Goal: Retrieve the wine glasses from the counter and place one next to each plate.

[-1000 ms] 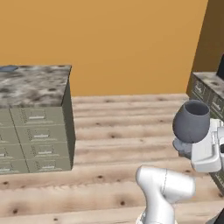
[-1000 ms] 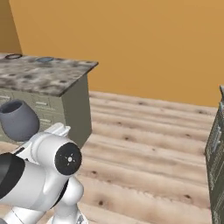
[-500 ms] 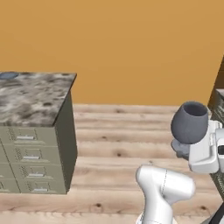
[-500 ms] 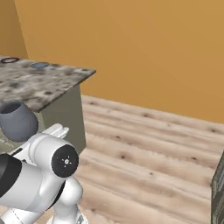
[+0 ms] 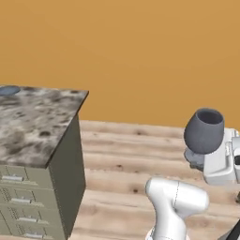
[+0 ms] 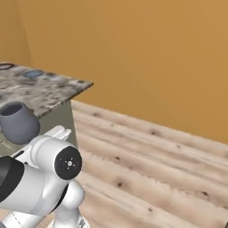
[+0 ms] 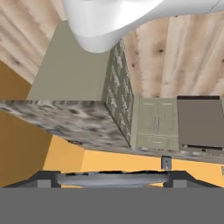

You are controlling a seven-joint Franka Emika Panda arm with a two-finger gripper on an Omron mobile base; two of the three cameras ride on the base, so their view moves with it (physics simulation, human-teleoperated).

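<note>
Dark grey goblet (image 5: pixel 204 131) found upright at the hand, clear of the floor (image 5: pixel 122 154) and off to the side of the counter (image 5: pixel 33 117). Seen in the right base view low at the left (image 6: pixel 18 122), in front of the counter's near edge (image 6: pixel 53 95). Gripper (image 7: pixel 111 179) judged clamped on the goblet at a wide spread: dark fingertips (image 7: pixel 43 177) set far apart in the hand view, with a pale grey strip between them. Contact at the pads not clearly seen. Noted on the speckled stone top: a blue-grey plate (image 6: pixel 33 73) and, beyond it, a dark-rimmed plate (image 6: pixel 5 67) at the frame edge. Olive-grey drawers (image 5: pixel 18 201) with bar handles found below. Orange wall (image 5: pixel 140 56) recorded behind.
</note>
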